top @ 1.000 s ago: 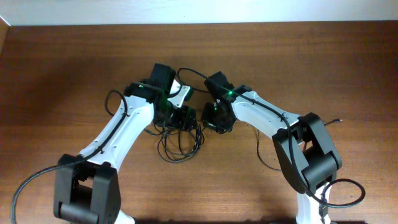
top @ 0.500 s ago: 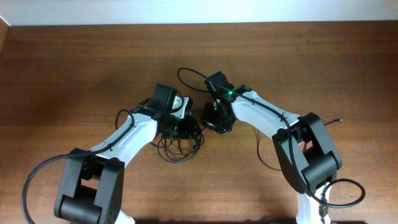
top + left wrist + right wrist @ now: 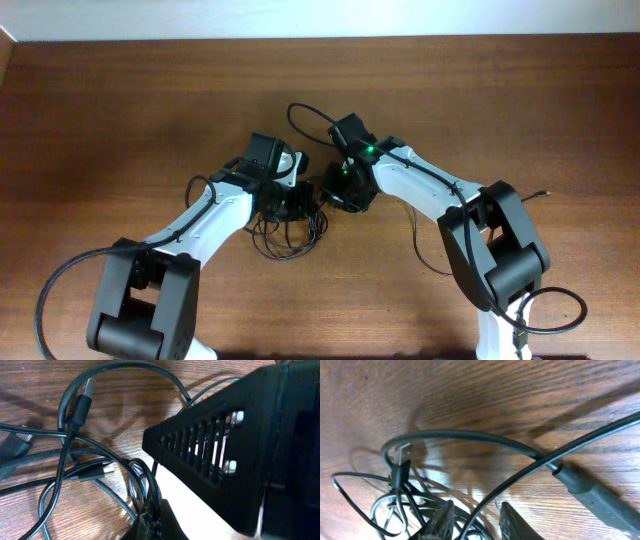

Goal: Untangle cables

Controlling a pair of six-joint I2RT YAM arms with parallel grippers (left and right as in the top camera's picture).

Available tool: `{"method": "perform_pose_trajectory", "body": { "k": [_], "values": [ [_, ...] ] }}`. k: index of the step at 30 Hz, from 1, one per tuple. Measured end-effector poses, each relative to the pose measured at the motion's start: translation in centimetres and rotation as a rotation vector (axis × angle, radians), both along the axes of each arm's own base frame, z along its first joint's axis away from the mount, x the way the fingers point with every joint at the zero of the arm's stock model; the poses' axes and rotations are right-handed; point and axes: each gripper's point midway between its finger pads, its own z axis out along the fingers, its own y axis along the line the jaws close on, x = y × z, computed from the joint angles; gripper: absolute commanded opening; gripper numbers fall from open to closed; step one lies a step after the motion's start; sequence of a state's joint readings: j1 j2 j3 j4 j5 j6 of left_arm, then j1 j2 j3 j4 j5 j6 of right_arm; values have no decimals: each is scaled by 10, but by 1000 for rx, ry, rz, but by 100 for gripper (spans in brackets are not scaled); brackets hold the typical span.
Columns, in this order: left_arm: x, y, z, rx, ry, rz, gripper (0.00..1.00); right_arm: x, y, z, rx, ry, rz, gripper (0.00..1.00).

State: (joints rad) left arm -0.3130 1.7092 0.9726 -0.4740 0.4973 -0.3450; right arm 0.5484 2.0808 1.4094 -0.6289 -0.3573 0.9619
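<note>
Overhead view of a wooden table (image 3: 120, 110) with a tangle of thin black cables (image 3: 283, 240) lying on it. Two white-and-black robot arms lean in over the tangle from the near side.

The left gripper (image 3: 292, 203) is down on the far edge of the tangle. The right gripper (image 3: 335, 192) sits just right of the tangle, close beside the left one. One strand arcs away from the tangle toward the far side and curls back by the right gripper.

In the left wrist view, the left gripper is closed tight, with a strand of the tangle running into the pinch. A USB plug (image 3: 81, 401) lies on the loops beyond it.

In the right wrist view, the right gripper's fingers (image 3: 441, 519) stand a narrow way apart. One strand passes loosely through the gap, and nothing is clamped. A thicker sleeved strand crosses the wood to the right of the tangle.
</note>
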Motion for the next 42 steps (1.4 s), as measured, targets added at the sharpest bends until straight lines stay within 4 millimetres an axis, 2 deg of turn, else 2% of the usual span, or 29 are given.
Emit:
{"method": "perform_pose_trajectory", "body": {
  "k": [6, 9, 12, 15, 16, 18, 21, 24, 26, 27, 29, 30, 31, 33, 35, 38, 40, 42],
  "values": [
    [-3, -6, 4, -40, 12, -16, 0, 1, 2, -1, -9, 6, -49, 25],
    [-6, -11, 7, -72, 23, -29, 0, -1, 5, -2, -35, -3, -57, 4],
    [-6, -11, 8, -87, 28, -29, 0, -3, 1, -4, -60, -3, -53, 4],
    [-1, 1, 6, -66, 30, 6, 0, -9, -5, -3, -82, -8, -1, 4],
    [-1, 14, -1, -16, 45, 40, 0, -8, -4, 10, -66, -39, 28, 4],
    [-2, 34, -9, 64, 67, 86, 0, -5, -1, 53, -10, -134, 69, 4],
    [2, 49, -15, 132, 61, 122, 0, -7, 0, 159, 118, -372, 114, 4],
    [2, 52, -16, 146, 59, 126, 0, -22, -10, 234, 196, -553, 136, 4],
    [2, 52, -16, 146, 60, 126, 0, -28, -18, 258, 214, -616, 137, 4],
    [1, 51, -15, 140, 62, 123, 0, -31, -30, 277, 227, -669, 123, 4],
    [1, 46, -10, 94, 58, 98, 0, -32, -48, 298, 230, -731, 97, 4],
    [1, 43, -4, 47, 47, 77, 0, -34, -61, 309, 225, -760, 76, 4],
    [6, 44, 12, -11, 11, 65, 0, -36, -76, 316, 213, -781, 52, 4],
    [20, 55, 43, -52, -91, 76, 0, -35, -93, 310, 170, -759, 25, 4],
    [28, 70, 73, -59, -192, 108, 0, -32, -97, 302, 136, -746, 20, 4],
    [33, 96, 115, 15, -345, 173, 0, -24, -114, 281, 17, -708, -24, 4],
    [31, 114, 132, 112, -420, 227, 0, -20, -125, 276, -25, -697, -52, 4],
    [28, 123, 139, 161, -439, 257, 2, -20, -139, 269, -55, -660, -83, 4]
  ]
}}
